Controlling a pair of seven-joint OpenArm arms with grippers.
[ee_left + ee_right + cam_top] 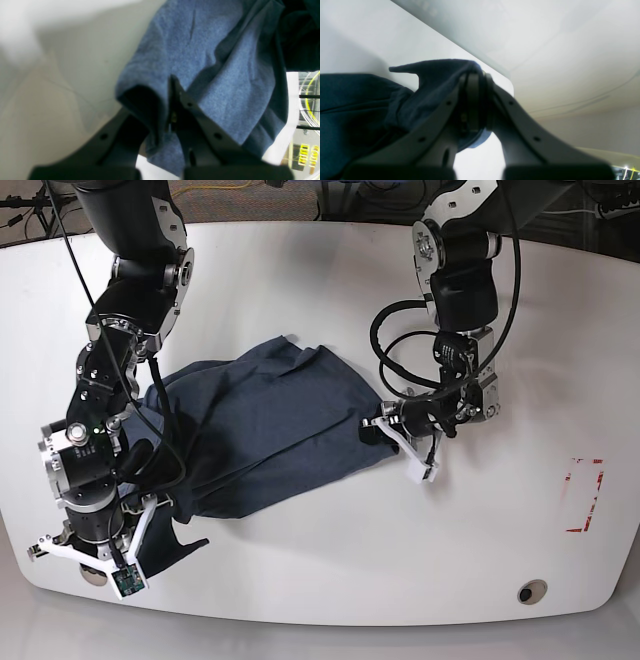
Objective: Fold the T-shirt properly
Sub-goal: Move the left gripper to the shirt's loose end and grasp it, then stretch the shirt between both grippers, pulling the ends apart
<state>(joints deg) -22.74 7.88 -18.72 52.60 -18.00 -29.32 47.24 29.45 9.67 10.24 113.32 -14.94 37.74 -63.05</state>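
The dark navy T-shirt (260, 430) lies crumpled and partly spread on the white table (480, 530). My left gripper (377, 425) sits at the shirt's right edge. In the left wrist view this gripper (172, 83) is shut on a fold of the blue T-shirt (200, 50), with cloth bunched around its dark fingers (190, 105). My right gripper (473, 73) is shut on a raised edge of the T-shirt (357, 100), well above the table. In the base view the right arm (95, 470) stands over the shirt's front left part and hides its fingertips. No lettering or neck tag shows.
A red outline mark (583, 495) is on the table at the right. A small round hole (530, 590) sits near the front edge. Cables (400, 360) loop beside the left arm. The table's rounded corner (508, 85) is close to the right gripper.
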